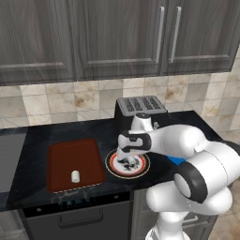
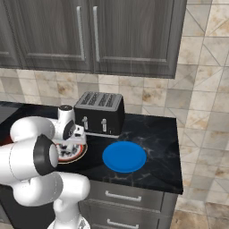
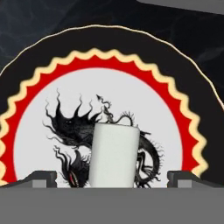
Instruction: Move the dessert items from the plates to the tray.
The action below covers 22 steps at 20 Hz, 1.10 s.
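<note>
White marshmallow (image 3: 113, 155) lies on the red-rimmed plate (image 3: 39, 109), centred between the released gripper (image 3: 113, 178) fingertips (image 3: 41, 177) to permit enclosure.

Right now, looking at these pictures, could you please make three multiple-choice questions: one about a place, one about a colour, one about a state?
1. Where does one marshmallow lie?
A. on the tray
B. on the toaster
C. on the blue plate

2. Which colour has the plate without pattern?
A. green
B. blue
C. yellow

3. How stands the gripper over the patterned plate?
A. shut beside the plate
B. shut on a fork
C. open, fingertips either side of a second marshmallow

Answers:
1 A, the left base view shows it on the red-brown tray.
2 B, it is plain blue.
3 C, the hand view shows gaps beside the marshmallow.
</note>
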Motion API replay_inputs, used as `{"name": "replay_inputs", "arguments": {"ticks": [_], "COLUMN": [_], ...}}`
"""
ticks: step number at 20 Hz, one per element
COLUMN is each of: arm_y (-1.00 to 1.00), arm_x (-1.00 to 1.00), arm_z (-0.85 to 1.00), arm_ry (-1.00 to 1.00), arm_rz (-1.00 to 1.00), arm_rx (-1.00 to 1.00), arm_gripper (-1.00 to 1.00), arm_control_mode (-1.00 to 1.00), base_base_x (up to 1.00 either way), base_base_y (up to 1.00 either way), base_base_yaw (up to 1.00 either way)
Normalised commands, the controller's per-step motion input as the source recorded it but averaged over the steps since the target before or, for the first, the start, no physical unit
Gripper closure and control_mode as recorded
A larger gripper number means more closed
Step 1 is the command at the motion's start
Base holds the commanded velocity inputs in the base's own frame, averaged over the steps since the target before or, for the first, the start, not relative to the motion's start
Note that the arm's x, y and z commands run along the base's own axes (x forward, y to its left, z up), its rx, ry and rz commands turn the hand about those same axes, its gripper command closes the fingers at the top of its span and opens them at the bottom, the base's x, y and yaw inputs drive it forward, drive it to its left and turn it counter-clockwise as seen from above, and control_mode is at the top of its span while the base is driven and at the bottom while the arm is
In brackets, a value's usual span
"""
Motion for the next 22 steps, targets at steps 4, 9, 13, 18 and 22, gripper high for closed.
{"name": "replay_inputs", "arguments": {"ticks": [4, 9, 13, 18, 22], "arm_y": [0.00, 0.00, 0.00, 0.02, 0.02], "arm_x": [0.00, 0.01, 0.03, 0.02, 0.00], "arm_z": [-0.15, -0.13, -0.13, -0.15, -0.02], "arm_ry": [0.01, 0.00, 0.00, 0.00, 0.00], "arm_rz": [0.02, 0.01, 0.01, 0.01, 0.00], "arm_rx": [0.00, 0.00, 0.00, 0.00, 0.00], "arm_gripper": [-1.00, -1.00, -1.00, 1.00, 1.00], "arm_control_mode": [-1.00, -1.00, -1.00, -1.00, -1.00], "base_base_x": [0.00, 0.00, 0.00, 0.00, 0.00], "base_base_y": [0.00, 0.00, 0.00, 0.00, 0.00], "base_base_yaw": [0.00, 0.00, 0.00, 0.00, 0.00]}}
